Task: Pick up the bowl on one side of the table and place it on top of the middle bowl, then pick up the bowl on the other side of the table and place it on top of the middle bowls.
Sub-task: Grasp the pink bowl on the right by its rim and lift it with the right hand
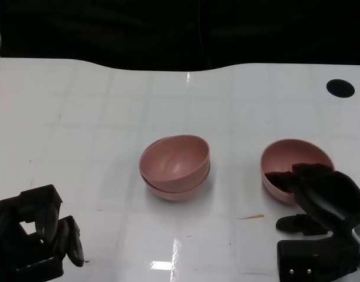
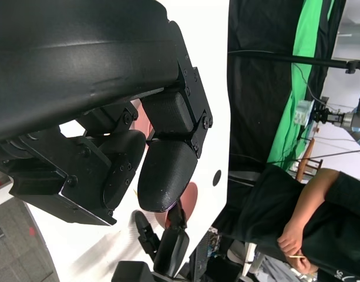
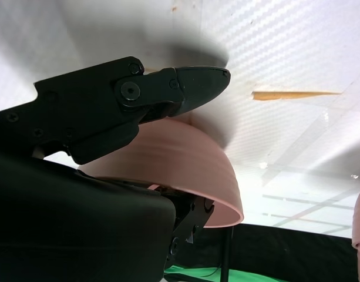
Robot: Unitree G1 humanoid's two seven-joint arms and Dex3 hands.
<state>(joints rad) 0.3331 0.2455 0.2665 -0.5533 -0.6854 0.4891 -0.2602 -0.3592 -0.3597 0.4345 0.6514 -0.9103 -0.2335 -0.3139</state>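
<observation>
While the right hand is open at the right pink bowl's rim, center frame a pink bowl sits nested in another; the left hand rests lower left, fingers curled, holding nothing.

white table with faint grid lines | round black hole near its far right corner | thin orange sliver lying on it | seated person in black beside the table, green backdrop behind

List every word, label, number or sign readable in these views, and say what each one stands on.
None can be read. The pink bowls, the right-side bowl, the white table and both black hands carry no visible text. The person's dark clothing shows faint light marks, too small to read.
</observation>
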